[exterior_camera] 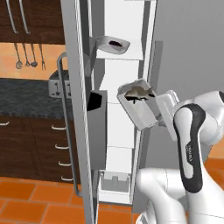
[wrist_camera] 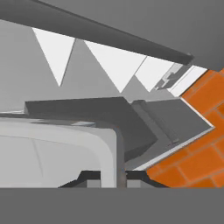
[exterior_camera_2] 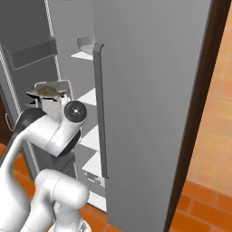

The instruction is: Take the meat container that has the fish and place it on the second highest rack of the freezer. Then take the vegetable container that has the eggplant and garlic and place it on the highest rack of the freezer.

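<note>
The freezer (exterior_camera: 122, 109) stood open, its door (exterior_camera: 78, 109) swung to the left in the left base view. The meat container (exterior_camera: 141, 105) hung in the air just in front of the freezer's stacked white shelves, steeply tilted, with the fish (exterior_camera: 139, 92) lying across its upper end. It sat at about the level of the second highest rack (exterior_camera: 120, 103), though whether it touched that shelf could not be told from this angle. The gripper (wrist_camera: 117, 177) held the container by its rim, the fingers (wrist_camera: 89, 180) pinched on the pale wall at the bottom of the hand view. Above, the vegetable container (exterior_camera: 113, 44) rested on the highest rack (exterior_camera: 127, 54) inside the freezer, a dark item in it, probably the eggplant (exterior_camera: 115, 43).
</note>
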Tool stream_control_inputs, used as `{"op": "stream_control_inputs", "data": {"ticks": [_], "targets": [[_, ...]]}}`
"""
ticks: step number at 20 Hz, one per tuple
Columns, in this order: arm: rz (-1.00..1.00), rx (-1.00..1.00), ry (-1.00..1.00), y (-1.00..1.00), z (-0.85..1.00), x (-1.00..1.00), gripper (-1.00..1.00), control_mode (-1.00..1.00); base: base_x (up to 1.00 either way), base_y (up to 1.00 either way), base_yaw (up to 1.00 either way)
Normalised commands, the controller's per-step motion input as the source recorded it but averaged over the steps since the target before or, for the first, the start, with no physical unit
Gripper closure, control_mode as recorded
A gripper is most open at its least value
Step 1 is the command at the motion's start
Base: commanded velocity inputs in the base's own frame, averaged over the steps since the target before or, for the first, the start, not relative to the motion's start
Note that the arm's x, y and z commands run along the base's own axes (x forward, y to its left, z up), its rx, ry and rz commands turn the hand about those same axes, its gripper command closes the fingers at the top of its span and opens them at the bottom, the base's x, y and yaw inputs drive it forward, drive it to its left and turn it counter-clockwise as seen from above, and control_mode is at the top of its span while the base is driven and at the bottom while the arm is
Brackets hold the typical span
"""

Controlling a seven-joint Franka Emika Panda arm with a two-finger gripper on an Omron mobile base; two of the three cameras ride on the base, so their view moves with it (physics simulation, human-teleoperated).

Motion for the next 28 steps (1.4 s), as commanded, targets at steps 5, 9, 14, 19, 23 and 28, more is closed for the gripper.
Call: {"op": "stream_control_inputs", "data": {"ticks": [5, 9, 14, 19, 23, 28], "targets": [[-0.05, 0.0, 0.04, 0.01, 0.0, 0.34, 1.0, -1.0, 0.0, 0.0, 0.0], [-0.24, 0.0, 0.1, 0.2, 0.13, 0.74, 1.0, -1.0, 0.0, 0.0, 0.0], [-0.26, 0.01, 0.03, 0.35, 0.24, 0.39, 1.0, -1.0, 0.0, 0.0, 0.0], [-0.19, 0.08, 0.01, 0.3, 0.32, 0.02, 1.0, -1.0, 0.0, 0.0, 0.0], [-0.05, 0.21, 0.08, 0.1, 0.1, -0.04, 1.0, -1.0, 0.0, 0.0, 0.0], [0.13, 0.13, 0.1, 0.0, 0.0, -0.01, 1.0, -1.0, 0.0, 0.0, 0.0]]}}
